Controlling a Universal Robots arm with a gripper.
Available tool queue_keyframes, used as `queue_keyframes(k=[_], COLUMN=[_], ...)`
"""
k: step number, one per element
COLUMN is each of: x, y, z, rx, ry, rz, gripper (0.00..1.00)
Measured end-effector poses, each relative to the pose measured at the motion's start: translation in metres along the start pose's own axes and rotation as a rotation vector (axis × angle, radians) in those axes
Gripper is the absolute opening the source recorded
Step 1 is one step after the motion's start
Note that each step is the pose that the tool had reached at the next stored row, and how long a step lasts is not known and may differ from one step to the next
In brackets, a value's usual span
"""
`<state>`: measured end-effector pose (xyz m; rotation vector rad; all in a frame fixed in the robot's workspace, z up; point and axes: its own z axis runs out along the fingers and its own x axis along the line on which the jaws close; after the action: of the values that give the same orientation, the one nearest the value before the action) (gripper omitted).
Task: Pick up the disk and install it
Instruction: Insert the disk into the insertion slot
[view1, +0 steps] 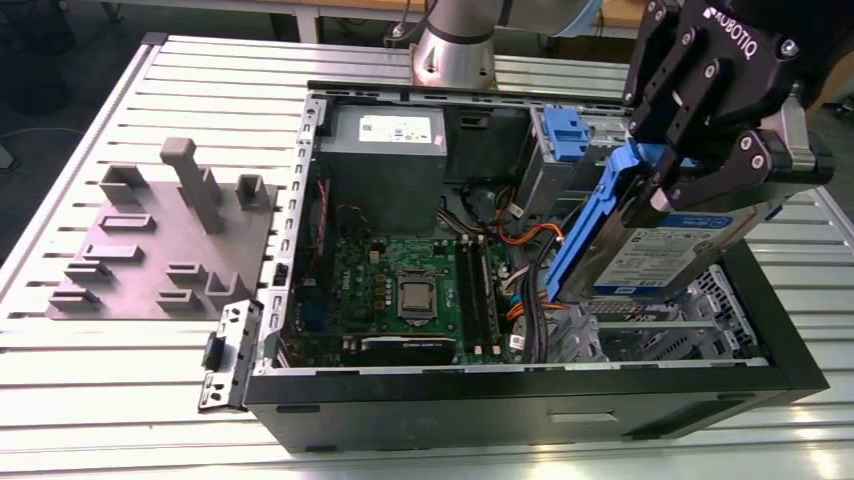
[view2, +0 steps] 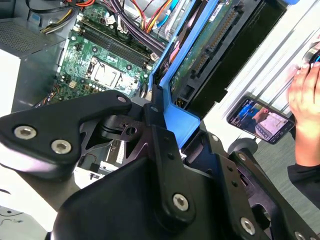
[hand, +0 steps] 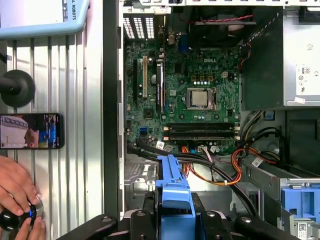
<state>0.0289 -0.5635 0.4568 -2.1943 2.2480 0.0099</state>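
One disk (view1: 667, 255), clamped in hand (view1: 714, 175)

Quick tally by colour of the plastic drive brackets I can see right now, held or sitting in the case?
Blue bracket on the disk, held in the tool: 1
Blue bracket sitting in the computer case: 1
Total: 2

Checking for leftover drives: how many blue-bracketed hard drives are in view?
1: the disk is clamped in the gripper, tilted over the open computer case at the exterior view's right. The drive cage below could hide another.
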Motion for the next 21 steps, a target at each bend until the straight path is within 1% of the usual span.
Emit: queue_keyframes(k=[6, 9, 13, 21], x=[0.0, -0.0001, -0.0002, -0.0006], y=[-0.001, -0.0038, -0.0106, -0.0259], z=[0.0007, 0.0024, 0.0041, 0.0051], rx=[0.0, 0.0, 0.0, 0.0], ry=[-0.0001, 0.0001, 0.0002, 0.0001], rz=[0.0, 0.0, 0.0, 0.0], gripper=[0.36, 0.36, 0.36, 0.36])
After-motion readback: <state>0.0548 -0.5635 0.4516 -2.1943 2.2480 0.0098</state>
